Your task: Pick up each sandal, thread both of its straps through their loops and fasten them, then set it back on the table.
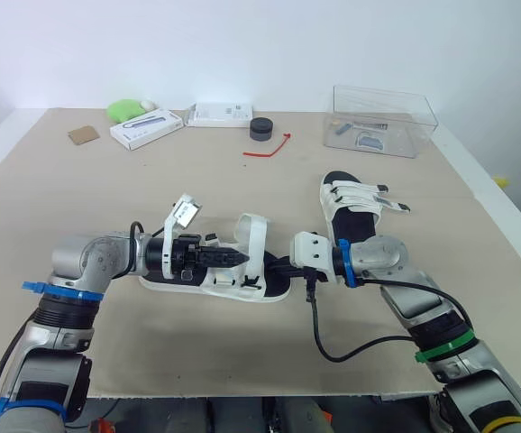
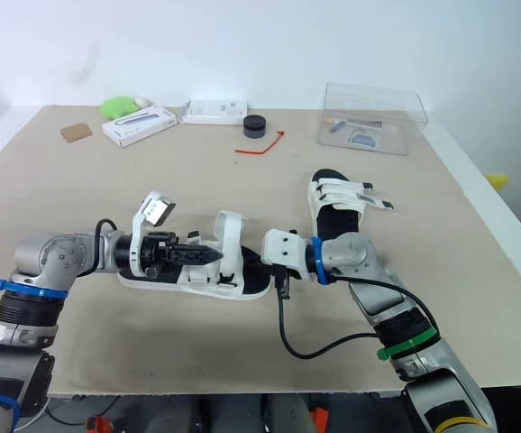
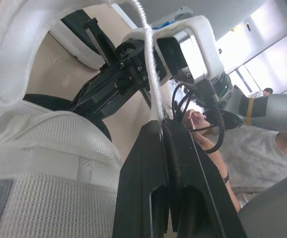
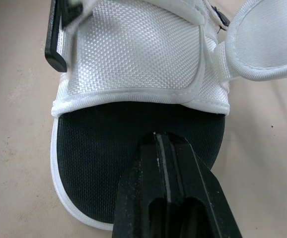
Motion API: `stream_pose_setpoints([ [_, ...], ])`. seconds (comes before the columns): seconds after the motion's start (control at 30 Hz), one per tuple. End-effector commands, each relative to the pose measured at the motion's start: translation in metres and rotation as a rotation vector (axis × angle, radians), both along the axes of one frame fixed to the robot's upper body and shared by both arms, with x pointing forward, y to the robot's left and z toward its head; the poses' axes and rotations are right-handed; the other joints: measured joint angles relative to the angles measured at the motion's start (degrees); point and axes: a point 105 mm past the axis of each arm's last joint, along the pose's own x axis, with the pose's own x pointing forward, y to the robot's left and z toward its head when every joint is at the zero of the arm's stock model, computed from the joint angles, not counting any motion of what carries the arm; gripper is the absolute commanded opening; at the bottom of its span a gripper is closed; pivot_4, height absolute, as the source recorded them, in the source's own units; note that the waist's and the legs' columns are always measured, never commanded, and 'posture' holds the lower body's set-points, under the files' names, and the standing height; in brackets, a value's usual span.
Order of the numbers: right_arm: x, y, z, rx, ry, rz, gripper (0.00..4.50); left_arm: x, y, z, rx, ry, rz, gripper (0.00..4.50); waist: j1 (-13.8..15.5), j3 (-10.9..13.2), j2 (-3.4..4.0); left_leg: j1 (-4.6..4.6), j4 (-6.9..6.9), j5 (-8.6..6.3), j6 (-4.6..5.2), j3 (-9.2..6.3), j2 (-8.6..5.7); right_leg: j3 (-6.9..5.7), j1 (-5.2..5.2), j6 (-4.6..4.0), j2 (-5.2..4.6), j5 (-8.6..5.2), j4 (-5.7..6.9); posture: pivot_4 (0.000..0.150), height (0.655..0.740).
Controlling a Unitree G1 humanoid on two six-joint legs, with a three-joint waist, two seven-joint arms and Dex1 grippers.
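Left wrist view: left gripper pinched shut on the thin edge of a strap of the near sandal, which lies on the table between both arms. Right gripper closed, holding nothing, tips over the black footbed. Risk — the edge grip slips under pull, or the sandal drags. Long axis runs left-right — toe end unclear.
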Motion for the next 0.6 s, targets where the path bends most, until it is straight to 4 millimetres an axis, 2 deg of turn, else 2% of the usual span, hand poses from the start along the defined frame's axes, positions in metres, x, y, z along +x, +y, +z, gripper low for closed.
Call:
stream_pose_setpoints([
  [0.03, -0.001, -0.014, -0.02, -0.066, 0.056, -0.047, 0.0, -0.006, 0.0, 0.001, 0.003, -0.013, -0.03, 0.1, 0.0, 0.0, 0.0, 0.0, 0.0, 0.0, 0.0, 0.0, 0.0, 0.0, 0.0, 0.0, 0.0, 0.0, 0.0, 0.15, 0.74],
  [0.3, -0.002, -0.015, -0.021, -0.075, 0.058, -0.046, 0.0, -0.011, 0.004, -0.013, 0.032, 0.022, -0.028, 0.1, 0.0, 0.0, 0.0, 0.0, 0.0, 0.0, 0.0, 0.0, 0.0, 0.0, 0.0, 0.0, -0.01, -0.01, 0.0, 0.15, 0.74],
  [0.6, -0.002, -0.016, -0.021, -0.079, 0.059, -0.044, 0.0, 0.007, 0.012, -0.024, 0.096, -0.06, 0.061, 0.1, 0.03, -0.02, 0.0, 0.03, 0.01, 0.0, 0.01, -0.01, -0.02, -0.02, 0.05, 0.01, -0.03, -0.01, 0.0, 0.15, 0.74],
])
